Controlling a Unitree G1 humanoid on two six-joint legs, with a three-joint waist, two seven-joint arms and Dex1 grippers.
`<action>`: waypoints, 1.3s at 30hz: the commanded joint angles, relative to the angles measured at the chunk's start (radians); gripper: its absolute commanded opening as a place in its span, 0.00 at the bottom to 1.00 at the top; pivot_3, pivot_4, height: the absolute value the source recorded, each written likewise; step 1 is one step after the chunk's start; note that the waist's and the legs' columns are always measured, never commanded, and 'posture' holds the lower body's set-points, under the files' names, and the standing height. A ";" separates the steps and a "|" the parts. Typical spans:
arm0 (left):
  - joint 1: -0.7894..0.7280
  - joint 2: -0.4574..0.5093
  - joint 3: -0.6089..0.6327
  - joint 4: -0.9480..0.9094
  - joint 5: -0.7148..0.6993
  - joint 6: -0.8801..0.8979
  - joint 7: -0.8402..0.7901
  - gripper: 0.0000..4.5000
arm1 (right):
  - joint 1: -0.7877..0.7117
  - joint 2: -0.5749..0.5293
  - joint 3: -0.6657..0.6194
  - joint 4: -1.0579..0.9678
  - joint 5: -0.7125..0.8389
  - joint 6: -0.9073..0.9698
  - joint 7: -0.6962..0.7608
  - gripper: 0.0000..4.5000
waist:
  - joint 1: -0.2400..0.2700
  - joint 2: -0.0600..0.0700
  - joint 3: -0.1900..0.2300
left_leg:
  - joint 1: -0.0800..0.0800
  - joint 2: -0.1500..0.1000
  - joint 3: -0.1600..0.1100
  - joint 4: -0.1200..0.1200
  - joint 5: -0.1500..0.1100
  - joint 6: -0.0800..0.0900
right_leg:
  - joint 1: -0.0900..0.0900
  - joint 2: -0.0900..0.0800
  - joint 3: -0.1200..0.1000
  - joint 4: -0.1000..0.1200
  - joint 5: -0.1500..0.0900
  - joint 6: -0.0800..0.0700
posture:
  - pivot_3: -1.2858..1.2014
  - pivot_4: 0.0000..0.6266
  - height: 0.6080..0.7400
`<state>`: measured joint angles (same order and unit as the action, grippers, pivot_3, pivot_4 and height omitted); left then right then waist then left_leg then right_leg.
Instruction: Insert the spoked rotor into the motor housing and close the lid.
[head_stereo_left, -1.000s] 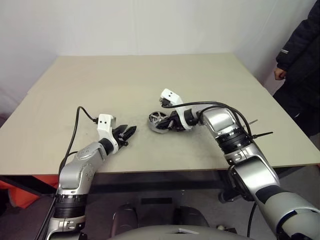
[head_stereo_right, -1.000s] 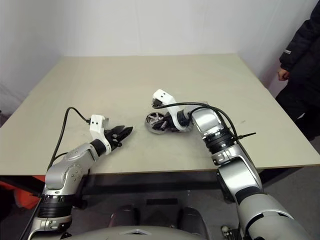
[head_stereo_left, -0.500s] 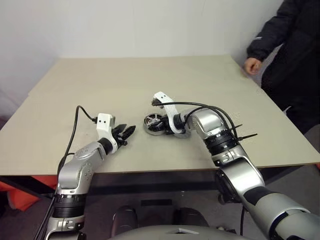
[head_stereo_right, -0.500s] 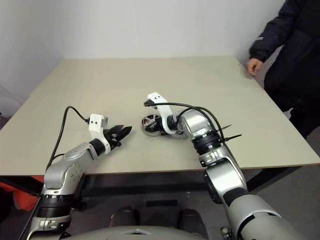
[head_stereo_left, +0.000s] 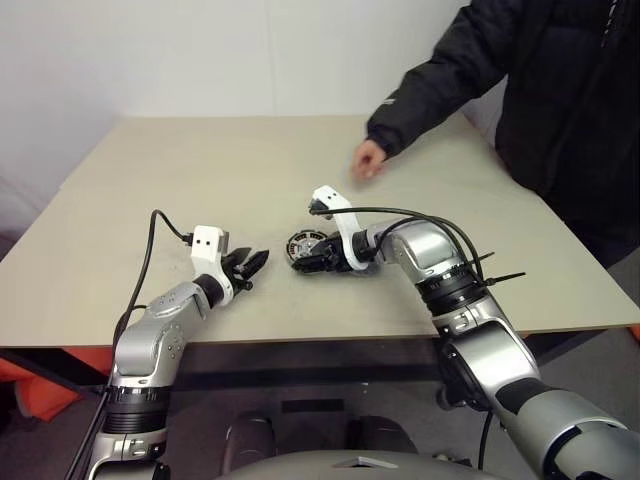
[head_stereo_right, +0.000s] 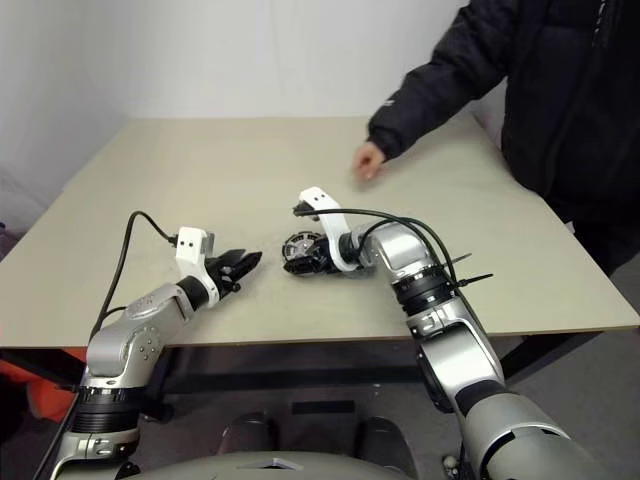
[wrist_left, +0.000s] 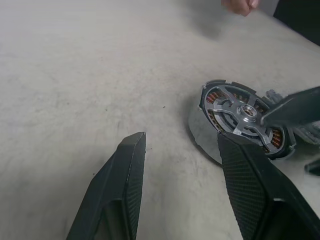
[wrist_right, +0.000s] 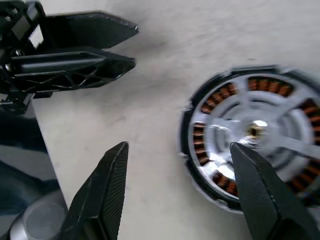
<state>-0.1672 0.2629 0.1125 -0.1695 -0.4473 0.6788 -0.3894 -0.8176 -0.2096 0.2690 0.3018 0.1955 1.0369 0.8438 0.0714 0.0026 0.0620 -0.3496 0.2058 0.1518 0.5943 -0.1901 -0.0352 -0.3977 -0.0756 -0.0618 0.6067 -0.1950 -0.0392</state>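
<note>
Motor housing lies mid-surface, rotor seated. Right hand, at its 3 o'clock, open, grips nothing. Left hand, at 9, half open, empty. Recommended: fetch lid, lower squarely.

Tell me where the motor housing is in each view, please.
Left eye: motor housing at centre, by the right hand.
Right eye: centre, same spot.
Left wrist: right of middle, past the left hand's fingers.
Right wrist: right side.
Shared landmark: its copper windings.
</note>
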 joint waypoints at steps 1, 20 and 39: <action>-0.034 0.003 0.009 -0.009 -0.006 -0.018 -0.002 0.54 | -0.036 -0.006 -0.036 -0.032 0.004 -0.106 -0.021 0.81 | 0.000 0.000 0.000 | -0.001 0.000 0.000 0.000 0.000 0.000 | -0.001 0.001 0.000 0.000 0.000 0.000 | 0.52 0.00 1.00; -0.069 0.011 -0.007 0.029 0.000 -0.017 -0.022 0.54 | 0.072 -0.114 -0.120 -0.168 0.022 -0.158 -0.104 0.81 | 0.004 0.000 0.000 | -0.001 -0.001 0.002 -0.012 0.003 -0.005 | -0.005 0.001 0.000 -0.001 -0.001 -0.003 | 0.52 0.00 1.00; -0.070 0.011 -0.009 0.041 0.002 -0.020 -0.028 0.54 | 0.074 -0.121 -0.129 -0.166 0.032 -0.159 -0.125 0.81 | 0.005 0.000 0.000 | -0.001 -0.001 0.002 -0.013 0.003 -0.005 | -0.005 0.001 0.000 -0.001 -0.001 -0.003 | 0.52 0.00 1.00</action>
<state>-0.2240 0.2670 0.0977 -0.1085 -0.4430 0.6760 -0.4107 -0.7282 -0.3293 0.1584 0.1753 0.2053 0.8895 0.7190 0.0764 0.0025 0.0621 -0.3509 0.2048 0.1539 0.5818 -0.1872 -0.0401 -0.4030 -0.0746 -0.0617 0.6059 -0.1964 -0.0425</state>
